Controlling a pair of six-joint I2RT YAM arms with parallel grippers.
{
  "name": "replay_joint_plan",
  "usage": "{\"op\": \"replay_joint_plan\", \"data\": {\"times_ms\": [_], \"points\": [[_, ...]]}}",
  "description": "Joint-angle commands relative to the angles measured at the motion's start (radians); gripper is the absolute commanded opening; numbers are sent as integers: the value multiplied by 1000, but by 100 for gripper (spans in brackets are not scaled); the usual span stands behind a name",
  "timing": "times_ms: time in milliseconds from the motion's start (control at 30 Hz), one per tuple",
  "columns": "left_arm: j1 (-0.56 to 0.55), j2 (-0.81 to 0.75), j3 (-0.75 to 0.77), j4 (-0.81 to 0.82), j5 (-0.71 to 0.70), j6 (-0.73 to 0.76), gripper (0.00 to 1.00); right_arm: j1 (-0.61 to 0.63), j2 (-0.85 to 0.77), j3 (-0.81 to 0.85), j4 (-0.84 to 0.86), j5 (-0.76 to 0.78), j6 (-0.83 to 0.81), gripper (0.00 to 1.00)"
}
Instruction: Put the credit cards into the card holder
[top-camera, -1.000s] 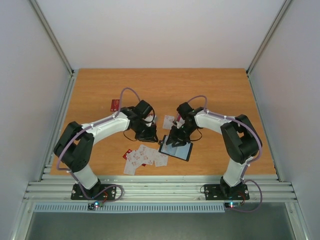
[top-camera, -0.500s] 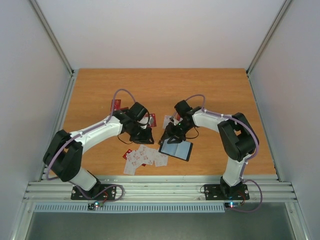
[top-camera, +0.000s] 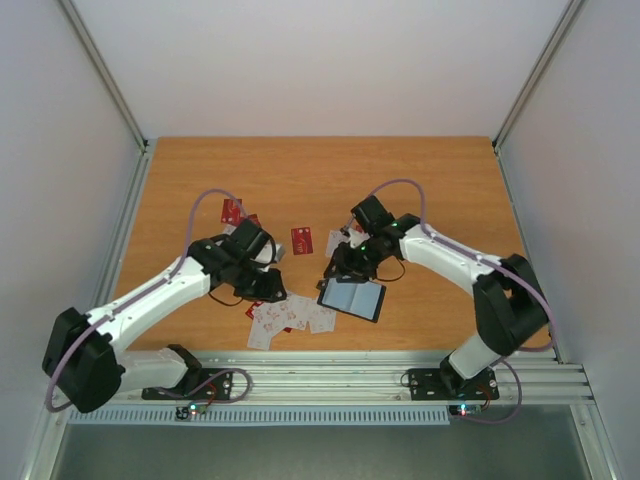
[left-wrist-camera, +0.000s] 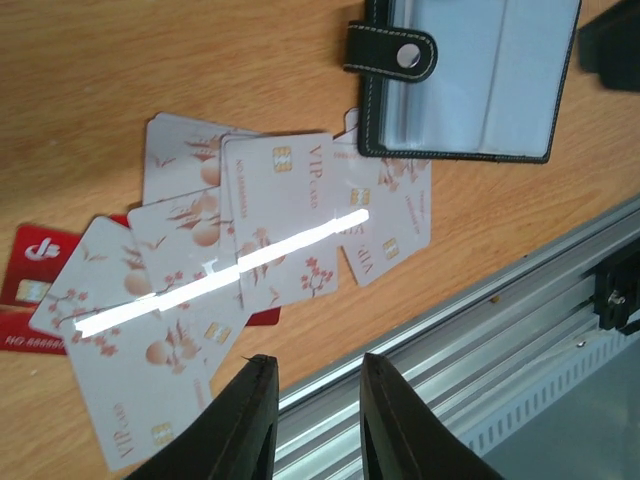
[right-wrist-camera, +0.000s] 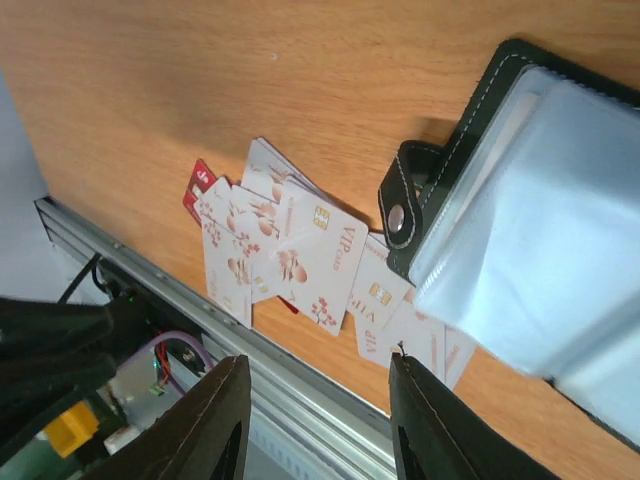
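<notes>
— Jaws on the left gripper (left-wrist-camera: 318, 360), how do they stand?
— Narrow gap, nothing between the 2 black fingers (left-wrist-camera: 255, 420). It hangs above the loose cards (left-wrist-camera: 280, 220). The right gripper (right-wrist-camera: 318, 362) shows a wider gap, also bare, by the card holder (right-wrist-camera: 520, 230).
— What's the holder like?
— Black and leathery, with pale stitching round the rim and a strap ending in a round metal snap (left-wrist-camera: 407, 57). It lies open and flat on the wooden table (top-camera: 420, 170), just right of the pile, and a few cards slip under its edge. Inside are glossy bluish-grey plastic sleeves. Whether any card sits in them, I can't tell.
— And the cards?
— Thin, shiny rectangles, overlapping in a fan near the table's front edge. Most are white with reddish blossoms, a gold chip and "VIP". A red card (left-wrist-camera: 30, 275) pokes out beneath. Further back, another red card (top-camera: 302, 241) lies alone, and more red ones (top-camera: 232, 210) sit behind the left arm.
</notes>
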Motion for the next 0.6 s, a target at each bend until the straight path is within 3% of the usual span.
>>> {"op": "replay_joint_plan", "data": {"times_ms": [0,133,333,467,567], "points": [[4,-68,-29,-81,-60,22,27,1,-92,-14,-124,75,-65,39],[3,-107,-72,-105,-56,20,32,22,-146,-54,-139,77,-53,39],[-10,-71,-85,-73,-57,-3,43,162,-132,-113,-32,111,76,42],[-10,-5,-103,6,-47,-30,41,245,-88,-151,111,155,226,47],[-6,49,-105,66,-25,-49,34,287,-40,-158,196,183,311,48]]}}
